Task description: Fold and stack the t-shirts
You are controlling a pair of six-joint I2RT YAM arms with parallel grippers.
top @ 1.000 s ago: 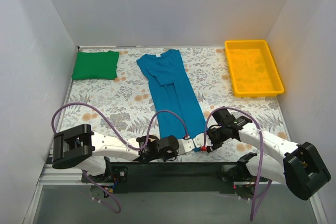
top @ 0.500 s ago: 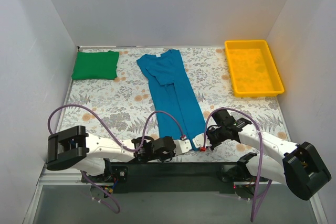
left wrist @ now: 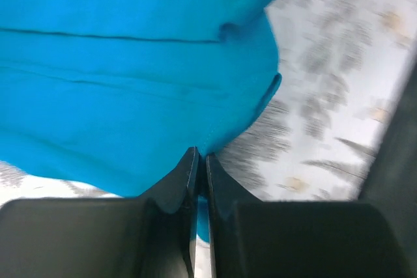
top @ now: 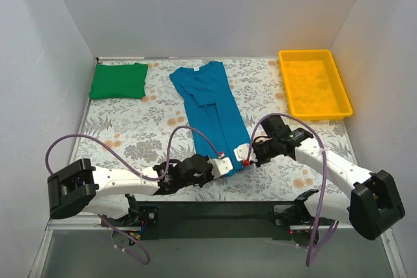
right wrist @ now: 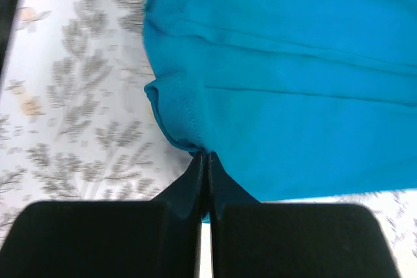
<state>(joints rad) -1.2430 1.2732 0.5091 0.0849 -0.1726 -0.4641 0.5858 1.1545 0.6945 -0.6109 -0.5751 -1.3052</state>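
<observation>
The teal-blue t-shirt [top: 212, 105] lies as a long folded strip down the middle of the table. My left gripper [top: 225, 161] is shut on its near hem at the left corner [left wrist: 215, 131]. My right gripper [top: 244, 159] is shut on the near hem at the right corner [right wrist: 179, 118]. Both hold the hem lifted a little over the shirt's lower part. The bright green t-shirt [top: 118, 81] lies folded at the far left corner, away from both grippers.
A yellow plastic tray [top: 315, 84] stands at the far right. The floral tablecloth [top: 130, 128] covers the table. White walls close in the left, back and right sides. The black base rail [top: 215, 211] runs along the near edge.
Both grippers have moved away from the near edge toward the back, carrying the teal shirt's near hem up over its lower part. The visible strip is shorter.
</observation>
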